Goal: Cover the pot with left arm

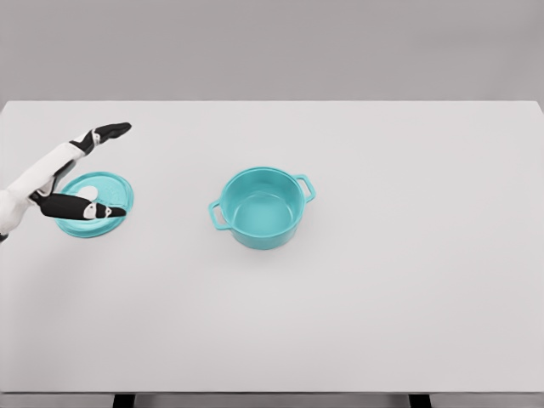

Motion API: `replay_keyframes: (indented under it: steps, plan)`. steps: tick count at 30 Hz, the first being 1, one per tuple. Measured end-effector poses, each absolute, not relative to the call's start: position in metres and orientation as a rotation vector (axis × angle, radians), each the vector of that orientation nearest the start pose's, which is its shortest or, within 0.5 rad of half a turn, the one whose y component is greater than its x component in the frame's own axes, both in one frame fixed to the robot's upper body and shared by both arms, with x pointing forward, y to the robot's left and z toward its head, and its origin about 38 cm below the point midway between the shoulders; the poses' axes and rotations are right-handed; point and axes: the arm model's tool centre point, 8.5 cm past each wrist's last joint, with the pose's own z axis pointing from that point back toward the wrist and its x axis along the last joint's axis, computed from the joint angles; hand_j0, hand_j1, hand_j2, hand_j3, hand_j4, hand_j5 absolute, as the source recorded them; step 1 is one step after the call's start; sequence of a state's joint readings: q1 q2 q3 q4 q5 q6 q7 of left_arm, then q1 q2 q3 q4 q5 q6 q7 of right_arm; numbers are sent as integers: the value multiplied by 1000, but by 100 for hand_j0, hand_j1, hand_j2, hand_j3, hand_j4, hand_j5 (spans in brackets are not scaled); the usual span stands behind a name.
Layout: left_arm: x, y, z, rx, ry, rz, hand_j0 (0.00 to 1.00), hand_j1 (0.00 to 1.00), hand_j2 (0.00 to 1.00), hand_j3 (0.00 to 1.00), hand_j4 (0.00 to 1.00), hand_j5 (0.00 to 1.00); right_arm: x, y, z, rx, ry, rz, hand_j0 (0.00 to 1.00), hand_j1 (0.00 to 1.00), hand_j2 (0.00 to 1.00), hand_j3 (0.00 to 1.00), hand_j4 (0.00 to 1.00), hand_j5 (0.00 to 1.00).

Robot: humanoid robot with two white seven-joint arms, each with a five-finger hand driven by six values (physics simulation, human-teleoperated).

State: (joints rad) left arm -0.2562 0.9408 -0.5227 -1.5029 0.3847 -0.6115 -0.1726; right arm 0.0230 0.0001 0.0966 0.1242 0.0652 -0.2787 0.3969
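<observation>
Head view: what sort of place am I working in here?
Likely a bare simulated test bench, not a real kitchen: a plain white table against a grey wall, holding only a teal pot and its lid under the open left hand.

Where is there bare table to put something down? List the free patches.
Free: the table right of the pot, the strip along its near edge, and the gap between pot and lid. Crowded: the left edge, where the left robot hand hangs over the lid.
</observation>
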Motion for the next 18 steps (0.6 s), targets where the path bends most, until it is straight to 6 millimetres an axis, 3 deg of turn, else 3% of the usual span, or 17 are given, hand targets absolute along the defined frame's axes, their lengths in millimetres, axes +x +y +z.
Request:
replay_keyframes:
  steps: [9,18]
  plan:
    - [388,410,133,94,-1571,-900,94,94,94,94,94,94,-35,-238,-252,331,-89,188,100,100,100,100,100,100]
    - [401,424,131,122,-1474,-837,94,94,94,94,94,94,-34,-238,-252,331,-90,188,100,100,100,100,100,100]
